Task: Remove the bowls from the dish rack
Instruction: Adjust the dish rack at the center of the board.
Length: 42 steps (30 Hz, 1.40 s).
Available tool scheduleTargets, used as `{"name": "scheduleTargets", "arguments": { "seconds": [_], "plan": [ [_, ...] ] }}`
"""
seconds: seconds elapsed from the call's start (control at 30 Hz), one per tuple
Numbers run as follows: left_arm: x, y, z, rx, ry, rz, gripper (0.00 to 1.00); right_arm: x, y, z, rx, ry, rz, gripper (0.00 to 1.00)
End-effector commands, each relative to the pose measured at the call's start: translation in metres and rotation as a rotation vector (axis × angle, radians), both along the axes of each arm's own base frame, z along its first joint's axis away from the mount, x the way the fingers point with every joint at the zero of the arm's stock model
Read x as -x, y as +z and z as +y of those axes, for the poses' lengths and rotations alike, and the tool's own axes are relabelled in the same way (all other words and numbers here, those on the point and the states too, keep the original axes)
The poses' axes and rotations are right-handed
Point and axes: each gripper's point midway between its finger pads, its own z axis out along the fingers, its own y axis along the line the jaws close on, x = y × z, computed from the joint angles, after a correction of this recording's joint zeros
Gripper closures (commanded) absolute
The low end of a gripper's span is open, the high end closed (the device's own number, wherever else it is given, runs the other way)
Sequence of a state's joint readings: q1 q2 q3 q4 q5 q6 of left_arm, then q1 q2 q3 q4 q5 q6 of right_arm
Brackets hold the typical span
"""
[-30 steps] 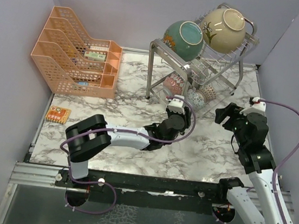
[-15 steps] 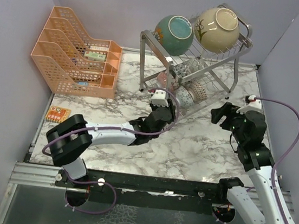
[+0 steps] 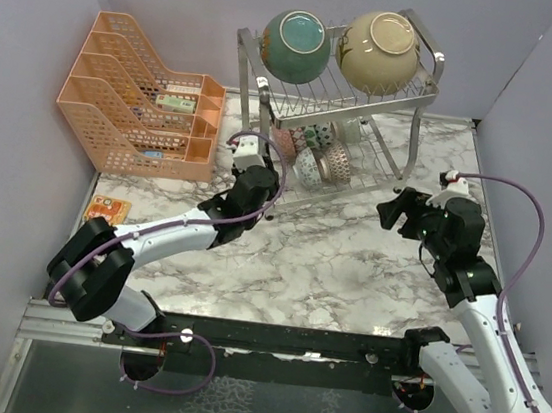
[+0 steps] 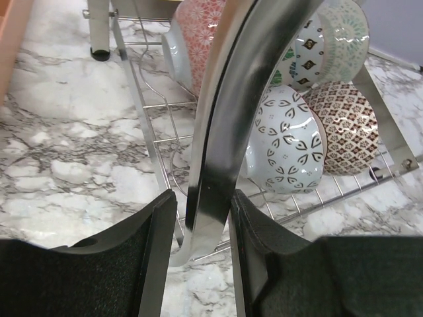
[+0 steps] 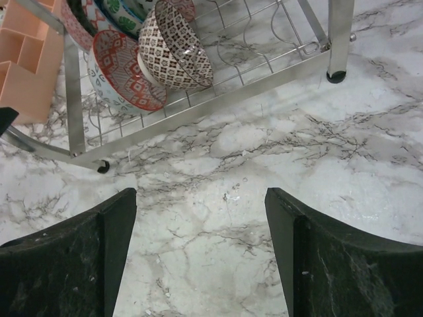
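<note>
The dish rack (image 3: pixel 315 97) stands on the desk (image 3: pixel 329 263) in the upper centre of the top view. The teal bowl (image 3: pixel 296 45) and the cream bowl (image 3: pixel 379 50) are seated side by side on its upper tier. The small patterned bowls (image 3: pixel 317 156) are leant together on the lower tier.

The left end effector (image 4: pixel 200 221) is closed on a tubular leg (image 4: pixel 218 112) of the rack, with the tube clamped between both pads. The right end effector (image 5: pixel 200 201) is spread wide with nothing between its fingers. Only bare marble is seen beneath it, and the lower tier lies in the upper left of its wrist view.

The step in hand is judged to be pulling the rack round by its leg with the left arm. The clamp on the leg should be held firm and level, so that the rack is not tipped and the large bowls are not rolled off. The right end effector should be brought to the rack's right leg. Contact with neighbouring bowls is to be avoided.
</note>
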State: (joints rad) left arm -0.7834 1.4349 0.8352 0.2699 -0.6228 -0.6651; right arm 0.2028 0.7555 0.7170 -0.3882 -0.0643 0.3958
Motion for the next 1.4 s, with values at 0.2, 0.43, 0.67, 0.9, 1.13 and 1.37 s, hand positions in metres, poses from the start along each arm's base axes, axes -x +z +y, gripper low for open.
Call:
{"name": "scheduleTargets", "arguments": {
  "seconds": [0.2,0.43,0.67,0.9,1.13,1.37],
  "plan": [
    [-0.004,-0.005,0.059,-0.081,0.130,0.026,0.61,-0.006,-0.008,0.016,-0.040,0.071,0.006,0.15],
    [-0.003,-0.020,0.063,-0.079,0.091,0.067,0.61,-0.046,-0.015,0.003,0.018,-0.041,0.042,0.09],
    [0.002,-0.024,0.054,-0.041,0.033,0.075,0.52,-0.102,0.004,-0.021,0.121,-0.189,-0.014,0.02],
    [0.007,-0.018,0.044,0.017,-0.008,0.091,0.26,-0.153,0.011,-0.031,0.191,-0.219,-0.095,0.02],
    [0.005,-0.004,0.036,0.074,-0.022,0.070,0.16,-0.196,0.031,-0.048,0.306,-0.251,-0.132,0.01],
    [0.000,-0.008,0.031,0.054,-0.030,0.093,0.18,-0.216,0.024,-0.069,0.379,-0.276,-0.163,0.02]
  ]
}}
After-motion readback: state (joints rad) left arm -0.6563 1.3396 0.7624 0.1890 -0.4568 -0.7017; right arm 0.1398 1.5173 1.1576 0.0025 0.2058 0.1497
